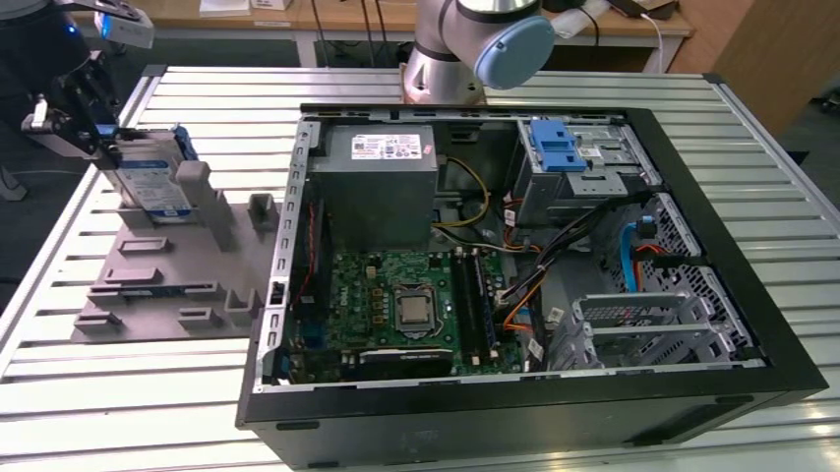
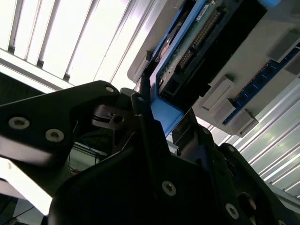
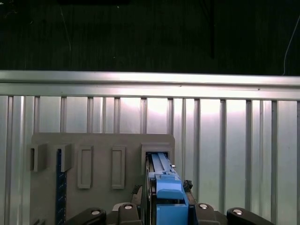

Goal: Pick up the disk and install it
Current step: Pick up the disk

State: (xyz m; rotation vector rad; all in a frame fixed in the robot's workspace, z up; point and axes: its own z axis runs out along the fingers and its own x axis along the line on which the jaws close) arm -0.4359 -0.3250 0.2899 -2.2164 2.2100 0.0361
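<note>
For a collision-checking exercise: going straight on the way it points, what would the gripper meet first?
The disk, standing on edge in the grey holder; the gripper sits right at its blue rail, contact unclear.

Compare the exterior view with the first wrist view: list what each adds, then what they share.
Exterior view adds: the open computer case with its motherboard, grey power supply and blue-latched drive cage, plus the arm's base. First wrist view adds: an end-on look along a blue side rail, and the table edge with darkness past it. Shared: the disk standing on edge in the grey holder tray, the gripper at it.
</note>
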